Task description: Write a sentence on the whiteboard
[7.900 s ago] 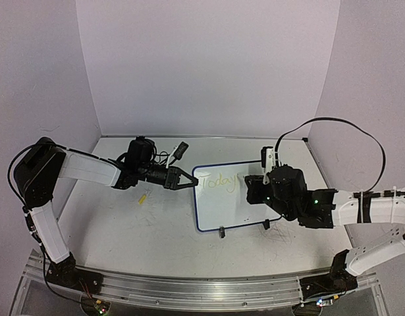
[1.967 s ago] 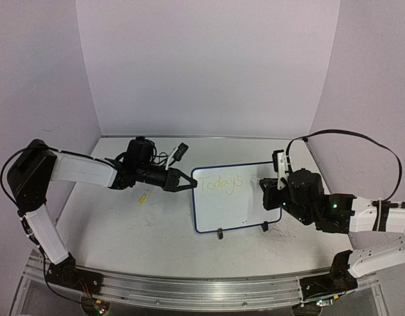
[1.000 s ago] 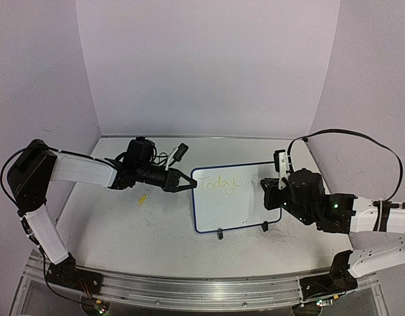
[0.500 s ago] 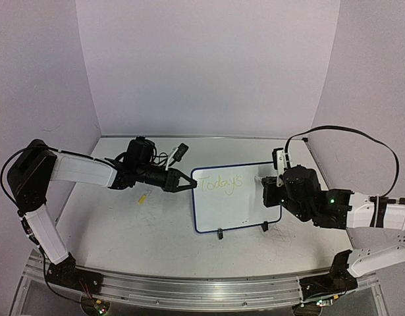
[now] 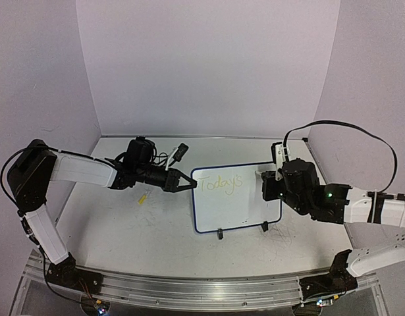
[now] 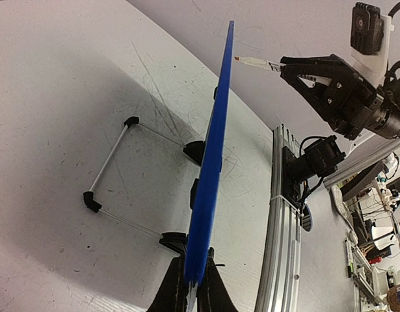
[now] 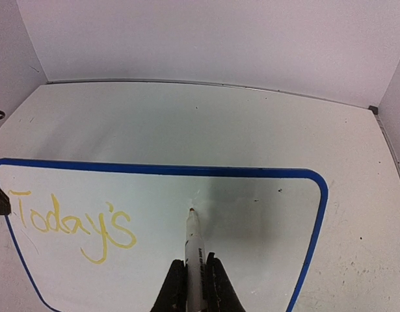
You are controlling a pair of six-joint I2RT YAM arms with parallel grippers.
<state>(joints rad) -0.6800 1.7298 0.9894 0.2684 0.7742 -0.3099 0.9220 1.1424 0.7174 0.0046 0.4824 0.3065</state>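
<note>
Pale lilac walls (image 5: 209, 66) close in a white table (image 5: 123, 230) whose top is scuffed with faint grey scribbles. An aluminium rail (image 5: 202, 283) runs along its near edge.

The whiteboard (image 5: 235, 207) stands near the middle of the table, between the two arms. It leans back on two small black feet (image 5: 220, 233), with a thin wire stand (image 6: 112, 172) showing behind it in the left wrist view. The board is a small white rectangle with rounded corners and a thin blue frame, and its face is clean and slightly glossy.

The sentence (image 5: 222, 183) is in thin pale-yellow handwriting along the upper left of the face. It reads one word, "Today's". The strokes are loose and rounded, and the tail of the "y" drops below the line.

The left gripper (image 5: 191, 185) is clenched on the board's left edge. In its own camera the frame runs edge-on between the two dark fingers (image 6: 170, 292).

The right gripper (image 7: 194, 279) is clamped on a white marker (image 7: 193, 250) and holds it out toward the board's face. The marker's tip sits right of the word — at the surface or just off it, I cannot tell which.

A small yellow piece (image 5: 143, 197) lies on the table left of the board, under the left arm and well apart from the frame.
</note>
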